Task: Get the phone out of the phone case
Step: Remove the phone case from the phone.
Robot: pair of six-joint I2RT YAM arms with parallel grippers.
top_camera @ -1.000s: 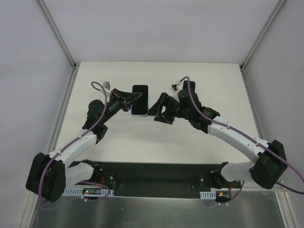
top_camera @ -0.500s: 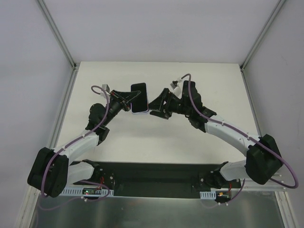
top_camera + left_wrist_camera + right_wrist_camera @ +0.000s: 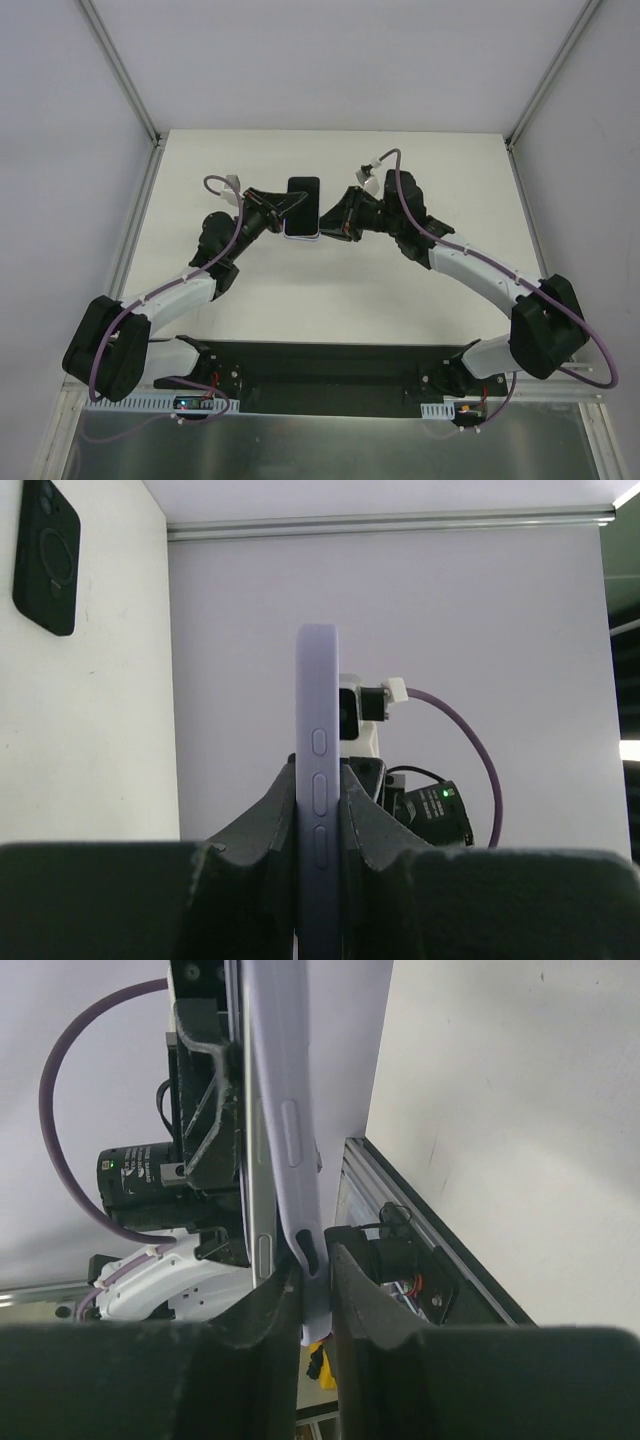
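Both arms have the phone [image 3: 302, 205] up off the table [image 3: 400, 290], held between them. The left gripper [image 3: 318, 825] is pressed onto both faces of it, with the lavender phone case [image 3: 318, 700] edge-on between the fingers. The right gripper [image 3: 316, 1265] is pinched on a thin lip of the case, which looks peeled slightly off the phone's silver edge.

That is a slim hold, and we think it could slip off the soft rim under a pull. The left clamp may also squeeze case and phone together, so both would drag. If the phone pops free in the air, it could drop.

From above, the fingertips blur into the dark phone. The phone's lower end is cut off in the left wrist view. A dark flat object [image 3: 45, 555] lies on the table, and we can't identify it.
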